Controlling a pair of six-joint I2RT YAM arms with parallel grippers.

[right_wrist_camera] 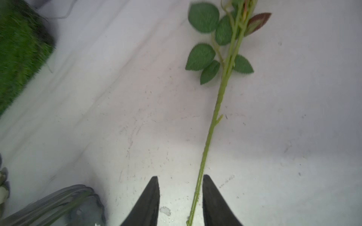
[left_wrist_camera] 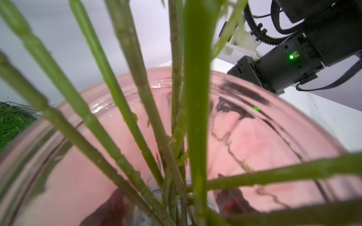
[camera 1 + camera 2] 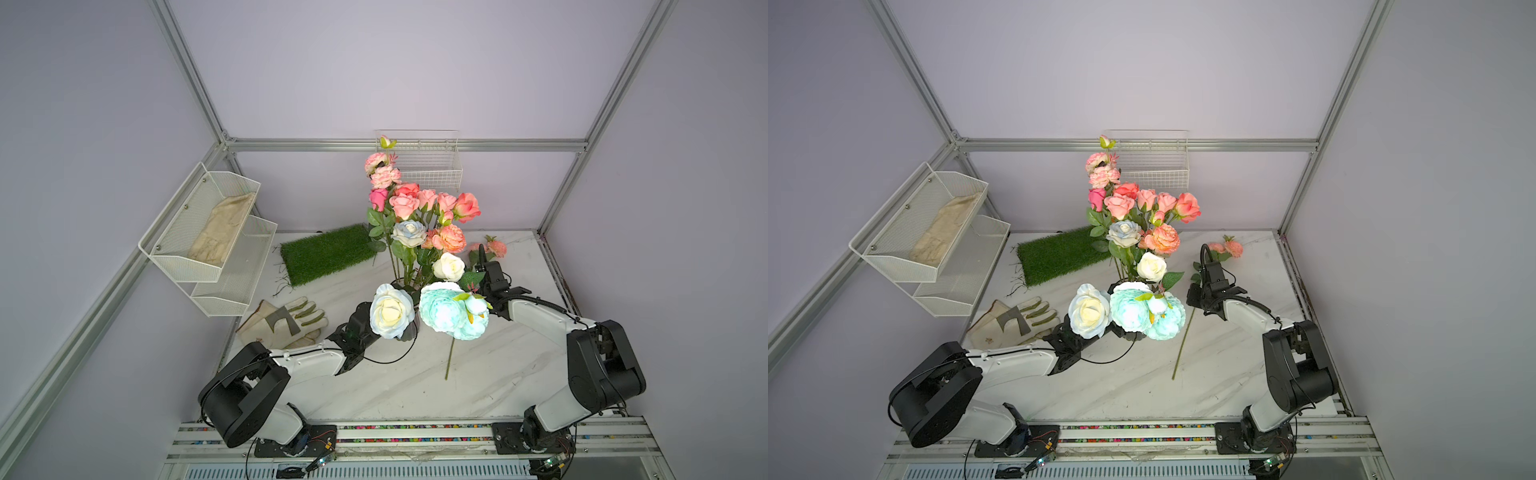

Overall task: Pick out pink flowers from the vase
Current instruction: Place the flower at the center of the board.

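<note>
Pink flowers (image 3: pixel 424 203) (image 3: pixel 1150 203) stand in the vase (image 2: pixel 254 137) among white and aqua blooms (image 3: pixel 444 311), which hide most of the vase in both top views. My left gripper (image 2: pixel 176 211) sits under the big white rose (image 3: pixel 390 311). Its dark fingers (image 2: pixel 109 207) show through the pink glass, shut on the vase's narrow waist. One pink flower (image 3: pixel 496 248) (image 3: pixel 1233 248) lies on the table at the back right. Its long green stem (image 1: pixel 213 121) (image 3: pixel 1181 349) runs between the fingers of my right gripper (image 1: pixel 179 177), which is open, with the stem close to one finger.
A green grass mat (image 3: pixel 324 255) lies at the back left, and a work glove (image 3: pixel 286 324) lies beside my left arm. A two-tier white mesh rack (image 3: pixel 199 232) hangs on the left wall. A wire basket (image 3: pixel 424 166) hangs on the back wall behind the bouquet.
</note>
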